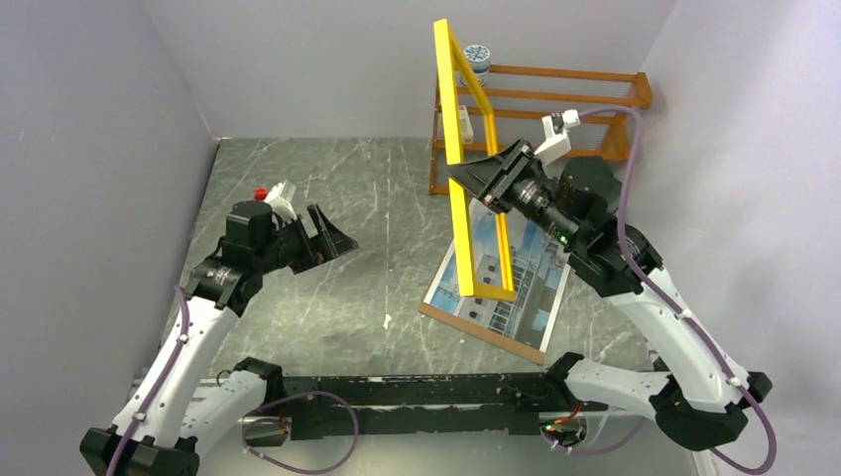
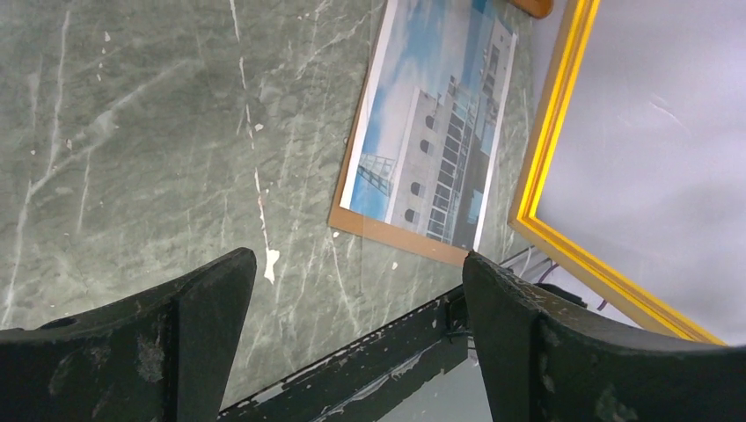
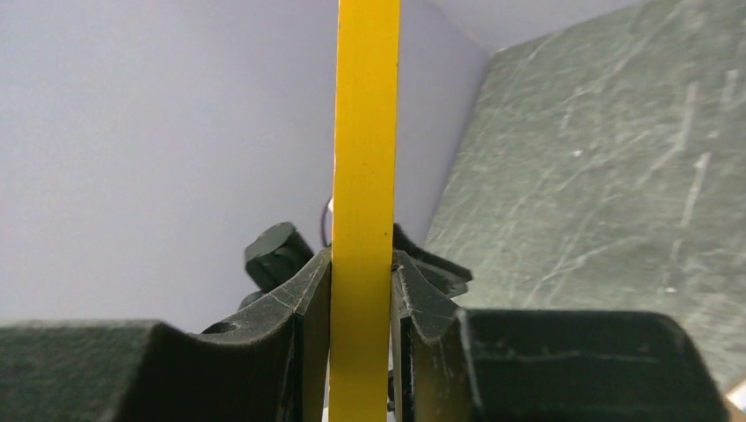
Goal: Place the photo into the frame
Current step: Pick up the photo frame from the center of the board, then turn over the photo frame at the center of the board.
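Near right on the surface, the photo lies face up on a brown board, left of it the left gripper hangs wide and empty, and the yellow frame stands upright over the photo, pinched by the right gripper, before the far rack.

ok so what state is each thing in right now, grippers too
right gripper: shut on the frame
left gripper: open, empty, above the table
frame: upright on edge, empty
photo: flat, face up on the backing board, not in the frame
backing board: flat on the table, under the photo
shelf rack: upright at the back
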Robot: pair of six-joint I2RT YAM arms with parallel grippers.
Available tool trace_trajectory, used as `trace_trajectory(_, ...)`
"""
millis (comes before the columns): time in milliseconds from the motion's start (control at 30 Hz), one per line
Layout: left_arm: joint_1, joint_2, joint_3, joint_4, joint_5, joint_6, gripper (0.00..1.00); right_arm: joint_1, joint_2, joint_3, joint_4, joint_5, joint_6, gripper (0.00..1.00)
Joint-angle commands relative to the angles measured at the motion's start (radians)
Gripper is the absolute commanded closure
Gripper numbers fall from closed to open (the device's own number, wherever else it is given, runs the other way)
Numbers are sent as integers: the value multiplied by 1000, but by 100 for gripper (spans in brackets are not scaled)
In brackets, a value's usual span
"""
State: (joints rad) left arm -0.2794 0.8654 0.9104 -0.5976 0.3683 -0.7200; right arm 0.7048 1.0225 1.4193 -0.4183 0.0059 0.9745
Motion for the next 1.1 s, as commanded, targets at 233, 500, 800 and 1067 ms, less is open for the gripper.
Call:
trace_trajectory(233,-4,-10,33,34,-21,-67,6,2,125,72,409,-341,186,100)
trace_trajectory(500,-1,24,38,25,-225,-92,6,32,356,103,698,-470,406,100)
trace_trajectory(800,140,64,-45,-20,-366,-159,6,57,589,-1,1068,-375,640,100)
trace_trajectory(1067,232,118,-207,163,-229,-168,6,46,766,-89,1356,-350,876,100)
